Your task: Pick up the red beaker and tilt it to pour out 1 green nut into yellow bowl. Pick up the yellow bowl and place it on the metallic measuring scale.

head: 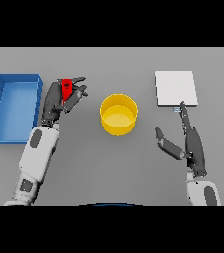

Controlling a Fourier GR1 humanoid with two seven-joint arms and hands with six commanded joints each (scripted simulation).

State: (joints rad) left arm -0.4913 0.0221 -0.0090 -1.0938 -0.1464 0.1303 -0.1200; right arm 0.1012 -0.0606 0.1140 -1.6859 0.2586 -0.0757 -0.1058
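The left robot hand (59,99) curls around one red beaker (67,88), left of the single yellow bowl (119,114) at the middle of the grey tabletop (113,163). The right robot hand (190,143), fingers straight, points at one pale scale (176,88). One blue tray (14,107) sits far left.

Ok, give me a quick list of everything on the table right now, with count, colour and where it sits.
Red beaker: one, red, left of centre, held in the left hand.
Yellow bowl: one, yellow, centre of the table; no nut visible inside.
Measuring scale: one, pale grey-white square, upper right.
Blue tray: one, blue, far left.
Table: grey.
Left hand: fingers curled round the beaker.
Right hand: open, a fingertip at the scale's near edge.
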